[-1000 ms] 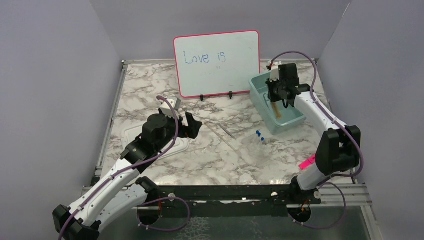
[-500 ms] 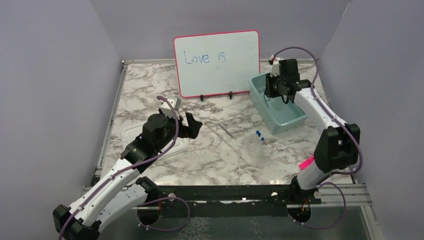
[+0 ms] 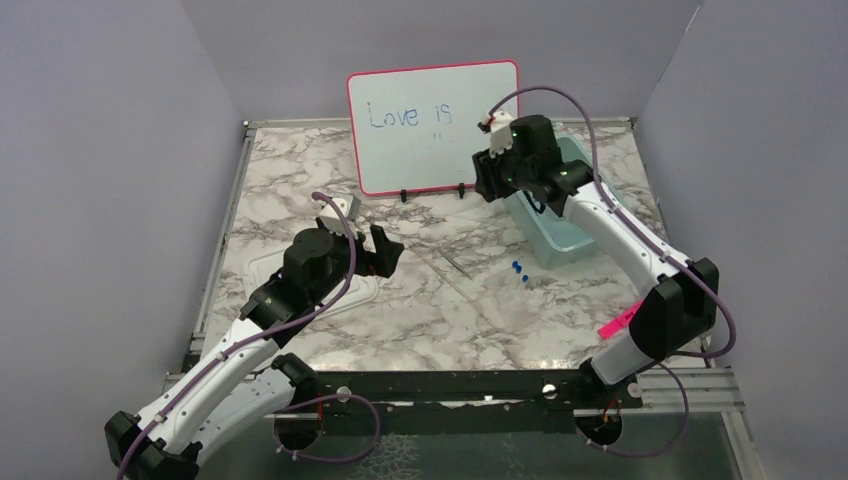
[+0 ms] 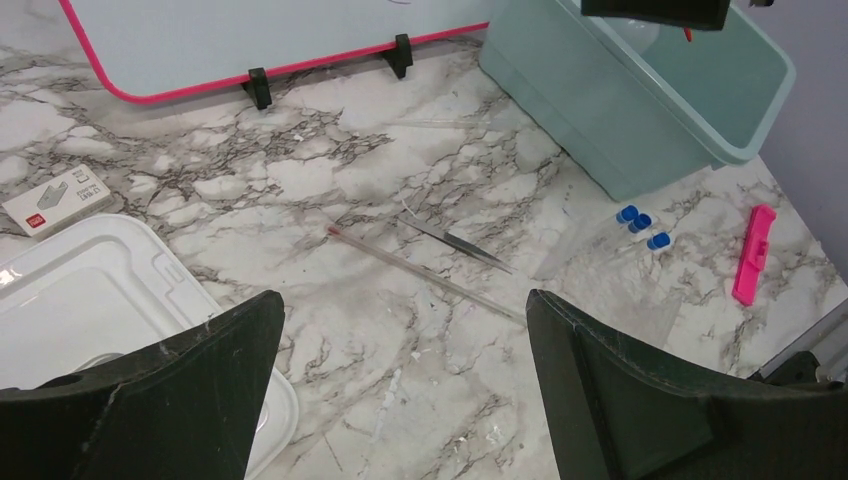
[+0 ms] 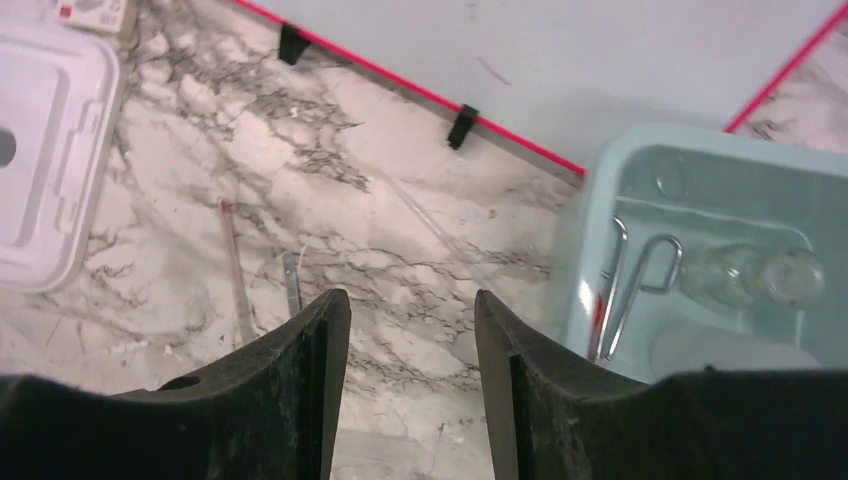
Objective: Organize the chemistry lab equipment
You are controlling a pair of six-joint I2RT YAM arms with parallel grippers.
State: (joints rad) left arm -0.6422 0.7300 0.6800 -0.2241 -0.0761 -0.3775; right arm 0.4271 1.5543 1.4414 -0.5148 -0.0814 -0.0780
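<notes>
Your left gripper (image 4: 402, 320) hangs wide and empty over the marble table (image 4: 300, 180), with the white lid (image 4: 90, 300) at its 8 o'clock. It faces the loose pieces. The thin red-tipped stick (image 4: 420, 272) and metal tweezers (image 4: 462, 246) lie flat, just beside each other, at its 12 o'clock. There is bare marble all round them, so I judge a straight descent unobstructed. Blue-capped bits (image 4: 640, 222) sit at 2 o'clock, near the teal bin (image 4: 580, 110).

Your right gripper (image 5: 410, 305) hovers with fingers partly parted and nothing between them, the bin at its 3 o'clock. Inside the bin lie the wire brush (image 5: 650, 268), its looped handle showing, and clear glassware (image 5: 760, 275). Mind the whiteboard (image 5: 600, 60) feet and the bin's near wall if you swing across.
</notes>
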